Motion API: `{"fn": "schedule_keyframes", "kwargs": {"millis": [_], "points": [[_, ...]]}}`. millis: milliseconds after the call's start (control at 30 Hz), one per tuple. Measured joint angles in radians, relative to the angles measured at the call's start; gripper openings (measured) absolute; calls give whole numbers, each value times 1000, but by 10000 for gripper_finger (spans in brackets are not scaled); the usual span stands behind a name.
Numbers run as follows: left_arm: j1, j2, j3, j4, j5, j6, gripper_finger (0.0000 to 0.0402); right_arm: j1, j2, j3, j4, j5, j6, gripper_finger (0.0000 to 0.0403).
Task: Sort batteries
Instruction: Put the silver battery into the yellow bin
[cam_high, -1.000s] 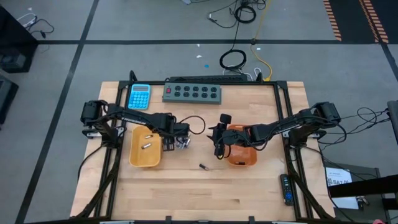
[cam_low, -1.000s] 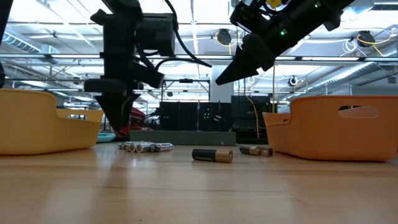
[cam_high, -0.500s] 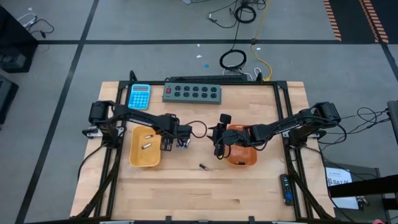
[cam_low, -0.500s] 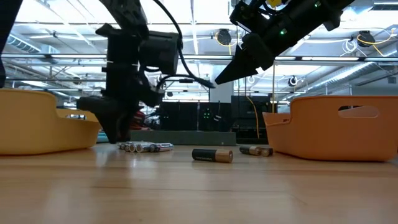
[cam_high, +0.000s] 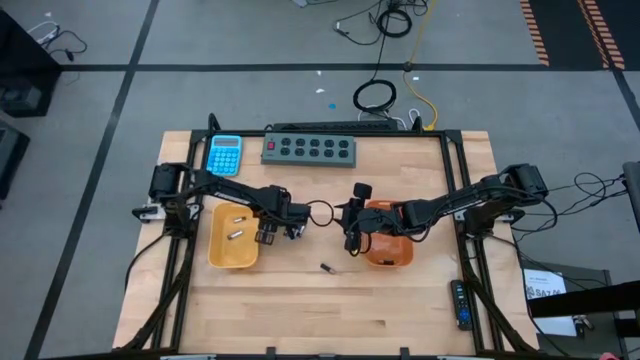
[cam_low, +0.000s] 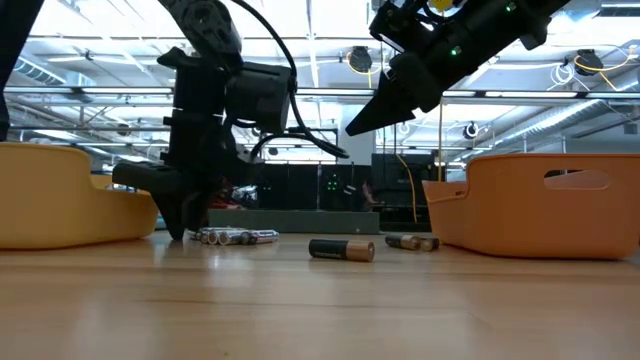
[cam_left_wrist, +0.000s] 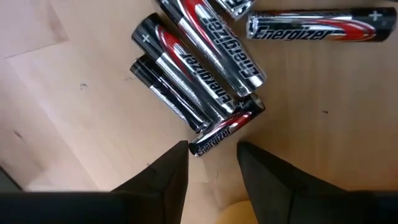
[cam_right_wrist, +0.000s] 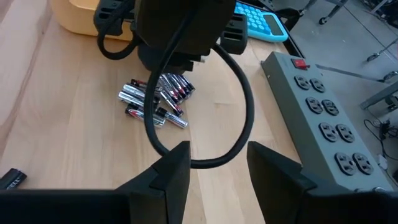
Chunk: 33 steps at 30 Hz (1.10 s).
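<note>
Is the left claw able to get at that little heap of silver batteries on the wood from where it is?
Probably yes. The left claw hangs right over the heap of silver batteries, its open fingers either side of one battery's end, with nothing between.

light: bright, even, from ceiling strip lamps (cam_low: 300, 40) at 12 o'clock in the low view | shadows: soft, short | glare: sheen on table (cam_low: 300, 300) and batteries (cam_left_wrist: 205, 56) | blur: near tabletop soft in low view; fingers (cam_left_wrist: 168, 180) slightly soft
</note>
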Motion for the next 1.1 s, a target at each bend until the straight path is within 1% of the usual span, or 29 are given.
{"fn": "schedule_keyframes", "kwargs": {"millis": [200, 367, 600, 767, 900, 1000, 1100], "points": [[-5, 1, 0, -2, 37, 6, 154, 0, 0, 0, 0, -8, 1, 150], [-17, 5, 25, -20, 70, -9, 154, 0, 0, 0, 0, -8, 2, 150], [-28, 5, 52, -22, 189, -81, 154, 0, 0, 0, 0, -8, 3, 150], [-52, 5, 52, -19, 191, -131, 154, 0, 0, 0, 0, -8, 3, 150], [-73, 5, 52, 19, 182, -156, 154, 0, 0, 0, 0, -8, 3, 150], [-84, 5, 43, 54, 180, -151, 134, 0, 0, 0, 0, -8, 3, 150], [-94, 31, 44, 48, 177, -134, 78, 0, 0, 0, 0, -8, 3, 150]]}}
